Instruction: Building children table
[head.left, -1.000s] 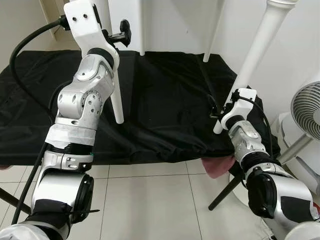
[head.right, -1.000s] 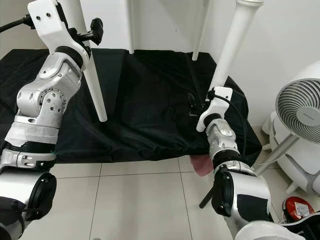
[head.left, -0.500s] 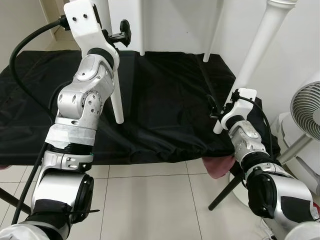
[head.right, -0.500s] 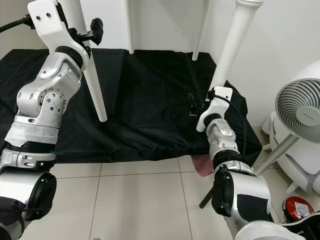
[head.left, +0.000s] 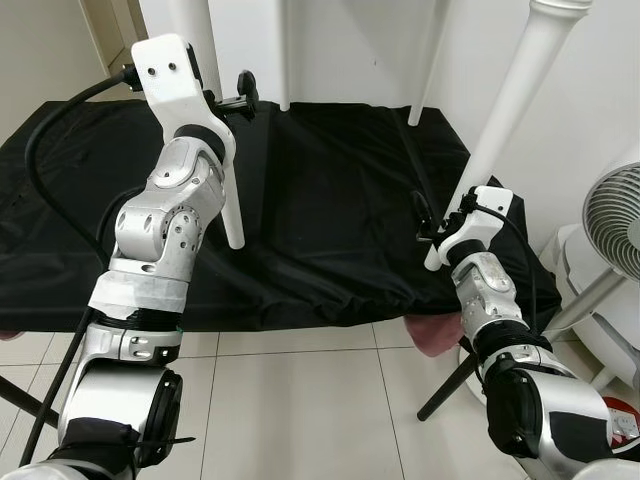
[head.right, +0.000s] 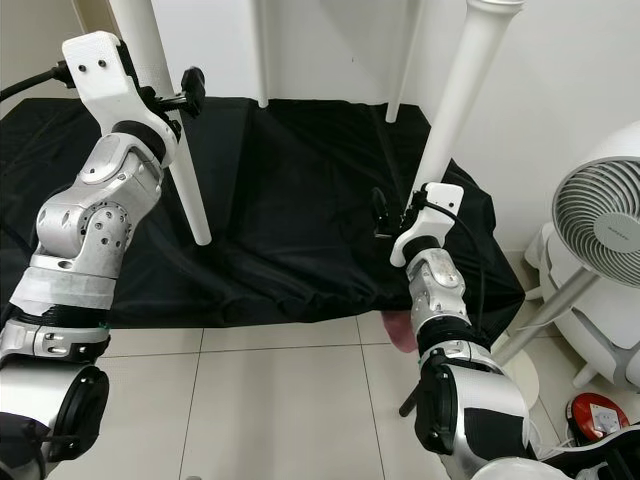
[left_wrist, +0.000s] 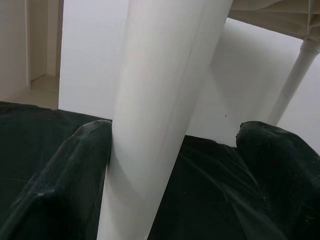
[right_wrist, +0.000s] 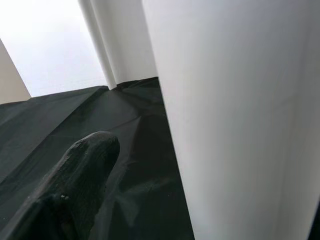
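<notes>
A white children's table stands with its legs on a surface draped in black cloth (head.left: 330, 190). My left gripper (head.left: 226, 96) is high on the front left leg (head.left: 227, 205). In the left wrist view the front left leg (left_wrist: 155, 120) runs between the fingers (left_wrist: 75, 175); one touches it and the other stands well apart, so the gripper is open. My right gripper (head.left: 443, 222) is low on the front right leg (head.left: 515, 90), close to the cloth. One finger (right_wrist: 75, 185) stands apart from the front right leg (right_wrist: 235, 115).
Two rear legs (head.left: 283, 50) stand at the back of the cloth. A white fan (head.left: 612, 225) is at the right, near the wall. A pink object (head.left: 438, 332) and a black stand leg (head.left: 450, 385) are below the cloth's front right corner, over the tiled floor (head.left: 300, 400).
My left gripper has slid a little way down the front left leg. The right gripper has stayed at about the same height on its leg. The table has barely moved.
</notes>
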